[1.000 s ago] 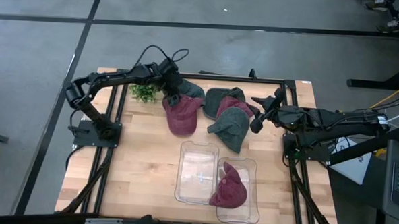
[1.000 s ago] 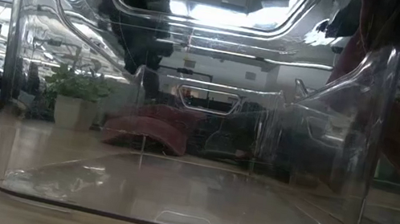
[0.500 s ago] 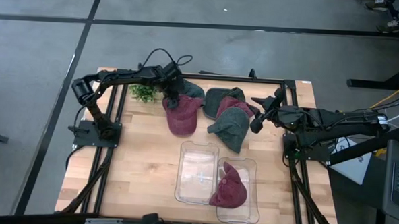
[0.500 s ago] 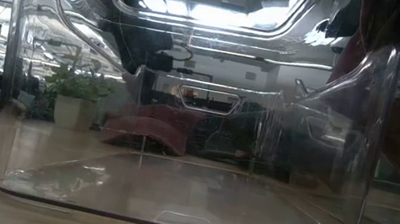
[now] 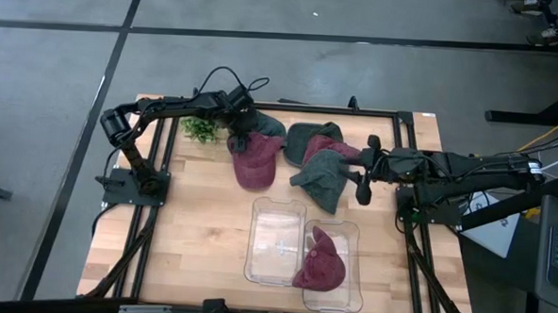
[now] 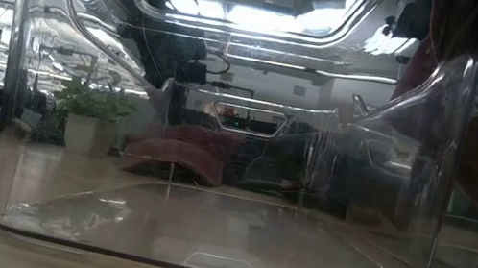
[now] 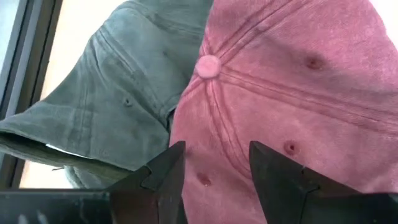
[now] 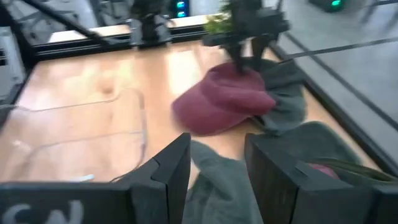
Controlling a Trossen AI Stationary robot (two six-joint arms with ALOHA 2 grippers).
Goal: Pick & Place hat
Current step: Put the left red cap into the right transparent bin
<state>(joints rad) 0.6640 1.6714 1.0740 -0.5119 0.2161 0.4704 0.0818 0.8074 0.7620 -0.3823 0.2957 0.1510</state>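
A red hat (image 5: 253, 161) lies on the wood table beside a green hat (image 5: 263, 126). My left gripper (image 5: 241, 136) is open right above the red hat's crown (image 7: 249, 74), one finger on either side of a patch of it. Farther right lie more hats: a green one (image 5: 306, 137), a red one (image 5: 328, 149) partly covered, and a green one (image 5: 325, 174). My right gripper (image 5: 363, 170) is open high over that last green hat (image 8: 217, 183). Another red hat (image 5: 320, 262) lies in the right-hand clear bin (image 5: 351, 273). My left gripper comes at the red hat's crown (image 7: 214, 134) from above, pointing down, with its fingertips (image 7: 171, 165) against or just over the cloth. I cannot tell whether they touch it. The hat lies flat on the table.
Two clear bins stand side by side near the table's near edge; the left one (image 5: 275, 239) holds nothing. A small green plant (image 5: 202, 129) stands at the far left beside my left arm. A black frame (image 5: 408, 115) runs round the table. Bare wood lies at the near left.
My left gripper has moved down, onto the red hat. My right gripper has turned about its wrist beside the green hat, so its fingers now stand differently. No hat has moved.
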